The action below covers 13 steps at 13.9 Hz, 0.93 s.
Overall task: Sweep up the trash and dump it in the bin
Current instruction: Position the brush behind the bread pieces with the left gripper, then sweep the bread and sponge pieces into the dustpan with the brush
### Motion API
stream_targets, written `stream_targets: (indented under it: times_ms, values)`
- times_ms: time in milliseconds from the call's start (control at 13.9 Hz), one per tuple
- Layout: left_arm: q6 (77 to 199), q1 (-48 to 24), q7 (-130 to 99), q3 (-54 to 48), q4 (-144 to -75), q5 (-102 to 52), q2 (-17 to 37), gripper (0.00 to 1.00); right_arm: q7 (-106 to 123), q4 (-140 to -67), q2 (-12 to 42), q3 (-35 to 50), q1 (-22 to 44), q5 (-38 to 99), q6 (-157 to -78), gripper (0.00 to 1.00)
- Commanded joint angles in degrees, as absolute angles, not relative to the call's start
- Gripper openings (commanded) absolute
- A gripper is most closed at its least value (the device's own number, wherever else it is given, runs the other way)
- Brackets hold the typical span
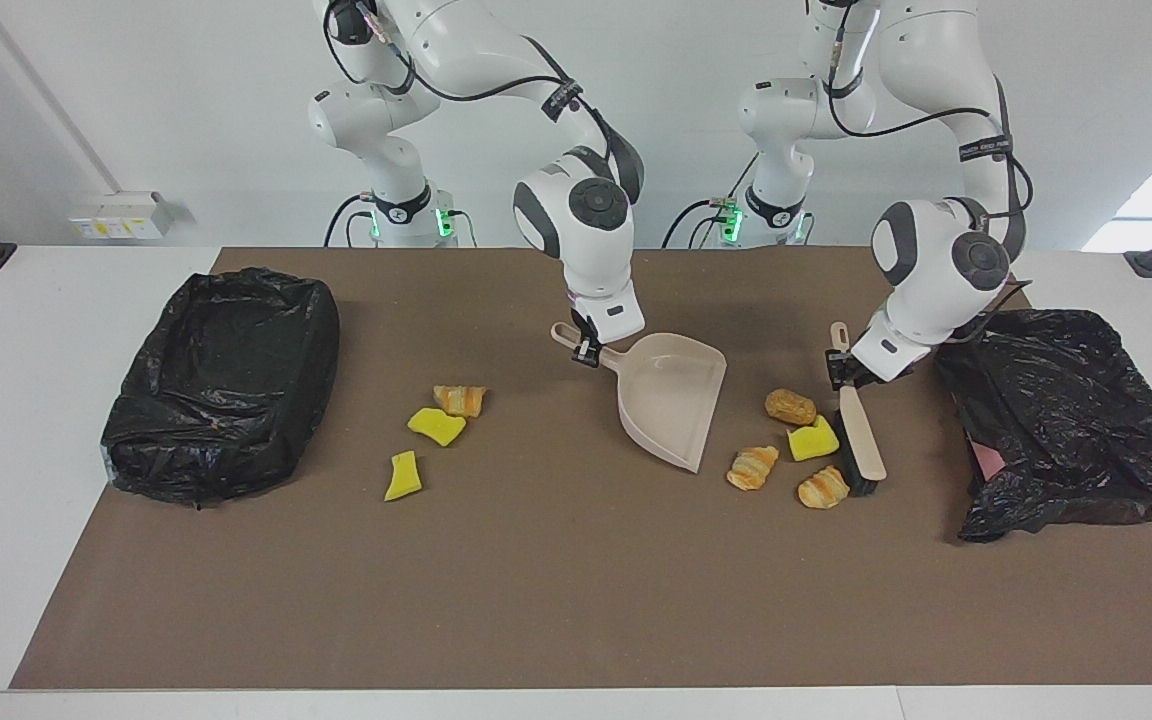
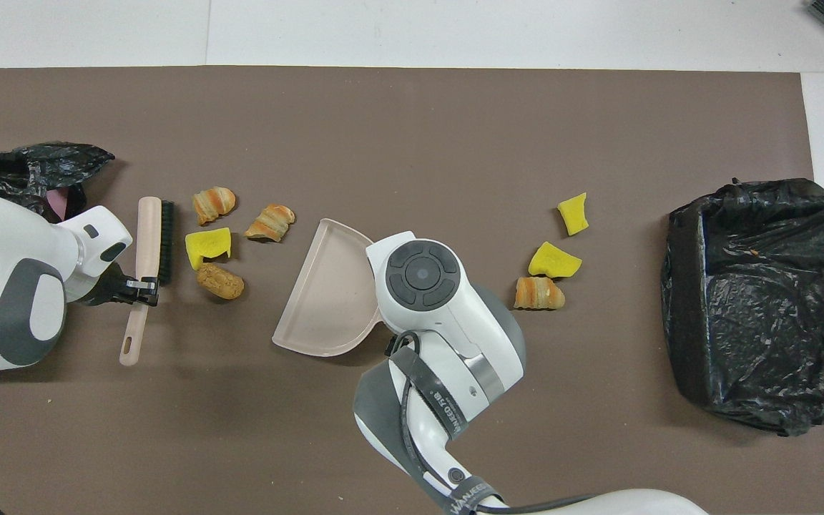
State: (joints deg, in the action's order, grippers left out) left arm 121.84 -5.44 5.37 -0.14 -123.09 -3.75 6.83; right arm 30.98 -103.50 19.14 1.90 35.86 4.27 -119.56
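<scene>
While I watched from my station, the left gripper (image 1: 848,372) was clamped on the handle of the beige brush (image 1: 860,440), low over the mat toward the left arm's end of the table. The brush pointed away from the robots, its dark bristles facing a cluster of four trash pieces. Those bristles sat just beside the yellow sponge scrap (image 1: 813,441) and the striped pastry (image 1: 822,487); I could not tell whether they touched. The brown lump (image 1: 790,406) lay nearer to the robots than that scrap, and a second pastry (image 1: 753,466) lay between the cluster and the dustpan.

The right gripper (image 1: 586,347) was closed on the handle of the beige dustpan (image 1: 671,398), holding it over the middle of the mat. The pan's wide mouth faced away from the robots and angled toward the cluster, with its lip low at the mat, and I saw nothing inside it.

Toward the right arm's end lay the other three pieces, well apart from the dustpan: a third pastry (image 1: 460,400), a sponge wedge (image 1: 436,426) touching or just beside it, and a smaller sponge bit (image 1: 402,476) farther from the robots.

A bin lined with a black bag (image 1: 221,380) stood at the right arm's end of the table. A second black-bagged bin (image 1: 1066,420) lay slumped at the left arm's end, just beside the left arm's wrist, with a bit of pink showing under the plastic
</scene>
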Motion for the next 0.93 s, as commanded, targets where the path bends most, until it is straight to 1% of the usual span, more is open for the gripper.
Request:
stream_targets:
  times_ms: [0, 359, 574, 718, 862]
  values:
    - [119.2, -10.0, 3.7, 0.2, -123.6, -5.1, 6.3, 0.0, 29.7, -103.8, 18.9, 2.0, 35.9, 4.6, -120.7, 0.0]
    - [118.5, -21.3, -9.6, 0.2, -125.6, -8.3, 4.3, 0.0, 29.7, -103.7, 18.9, 2.0, 36.0, 4.6, -120.7, 0.0]
    - [116.2, -27.5, -12.5, 0.2, -125.9, -10.0, 3.3, 0.0, 29.1, -103.7, 18.9, 2.0, 36.0, 4.5, -120.7, 0.0]
    - [114.4, -29.8, -13.4, 0.3, -125.8, -10.0, 2.7, 0.0, 29.1, -103.7, 18.9, 2.0, 36.0, 4.5, -120.7, 0.0]
    - [111.3, -29.7, -12.6, 0.3, -124.6, -9.9, 2.8, 0.0, 29.0, -103.7, 18.9, 2.0, 36.0, 4.5, -120.7, 0.0]
